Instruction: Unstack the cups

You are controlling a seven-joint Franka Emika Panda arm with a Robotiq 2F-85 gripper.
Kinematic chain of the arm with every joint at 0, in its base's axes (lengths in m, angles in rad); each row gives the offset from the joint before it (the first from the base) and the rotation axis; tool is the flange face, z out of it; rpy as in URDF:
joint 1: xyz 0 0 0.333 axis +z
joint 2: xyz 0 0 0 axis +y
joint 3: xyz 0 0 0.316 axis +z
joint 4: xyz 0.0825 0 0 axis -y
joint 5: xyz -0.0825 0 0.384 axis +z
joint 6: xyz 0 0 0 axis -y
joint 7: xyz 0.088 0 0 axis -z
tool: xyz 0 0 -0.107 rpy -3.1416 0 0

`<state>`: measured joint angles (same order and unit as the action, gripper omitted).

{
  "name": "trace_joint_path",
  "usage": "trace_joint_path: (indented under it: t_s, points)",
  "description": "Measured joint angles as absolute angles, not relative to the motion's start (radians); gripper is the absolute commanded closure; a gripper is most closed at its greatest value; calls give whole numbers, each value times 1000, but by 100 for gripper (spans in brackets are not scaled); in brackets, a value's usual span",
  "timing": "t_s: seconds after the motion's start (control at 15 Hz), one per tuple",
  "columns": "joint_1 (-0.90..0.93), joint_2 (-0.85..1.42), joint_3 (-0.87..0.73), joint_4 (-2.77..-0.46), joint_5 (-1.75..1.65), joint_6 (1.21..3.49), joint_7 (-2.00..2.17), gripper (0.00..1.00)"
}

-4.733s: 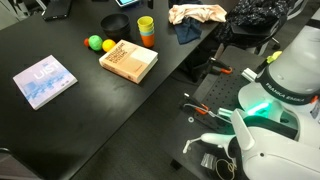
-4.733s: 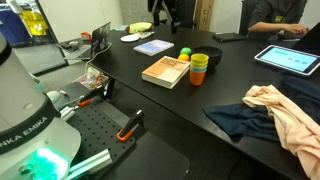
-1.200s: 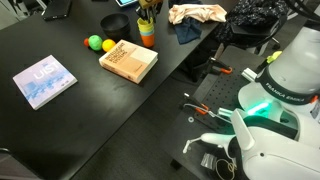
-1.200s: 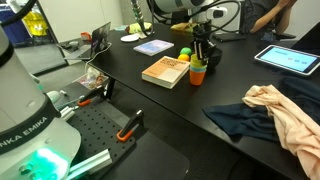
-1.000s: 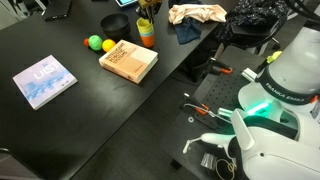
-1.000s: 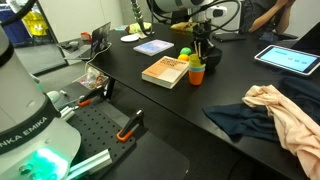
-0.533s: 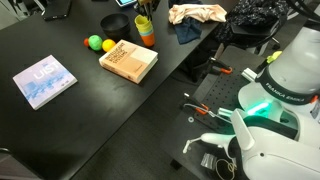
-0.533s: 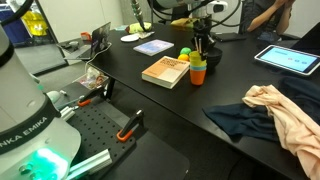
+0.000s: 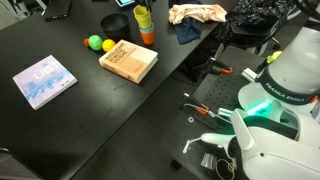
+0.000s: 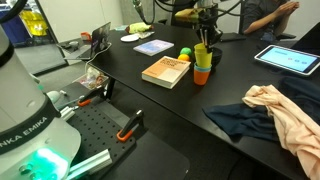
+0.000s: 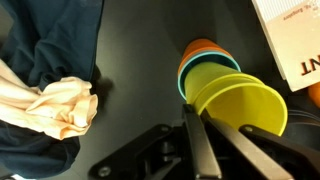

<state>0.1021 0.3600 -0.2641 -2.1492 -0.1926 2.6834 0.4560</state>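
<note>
Smooth plastic cups (image 11: 236,102), smooth dark table (image 9: 95,115), crumpled soft cloth (image 11: 58,106), matt paper-covered book (image 9: 128,61).

The black table (image 9: 90,110) is carrying scattered things.
Lying on it are a brown book (image 9: 128,61), a pale blue book (image 9: 45,80), a green ball (image 9: 95,42), a yellow ball (image 9: 108,45), the orange cup (image 10: 202,75) and a dark blue cloth (image 10: 228,120).

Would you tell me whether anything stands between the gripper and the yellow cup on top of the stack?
Nothing visible does: the gripper pinches the rim of the yellow cup, with the teal cup and orange cup just beneath.

3 cups (image 11: 205,68) (yellow, teal, orange); 2 books (image 9: 128,61); 3 balls (image 9: 96,43); 1 tablet (image 10: 290,60)
</note>
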Motion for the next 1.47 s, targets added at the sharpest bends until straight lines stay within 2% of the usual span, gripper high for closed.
trace_joint_path:
  t_s: [0.93,1.47]
  points:
    - [-11,329,-247,-2078,-120,2664,442,96]
    - [-40,429,-248,-2084,-64,2816,442,96]
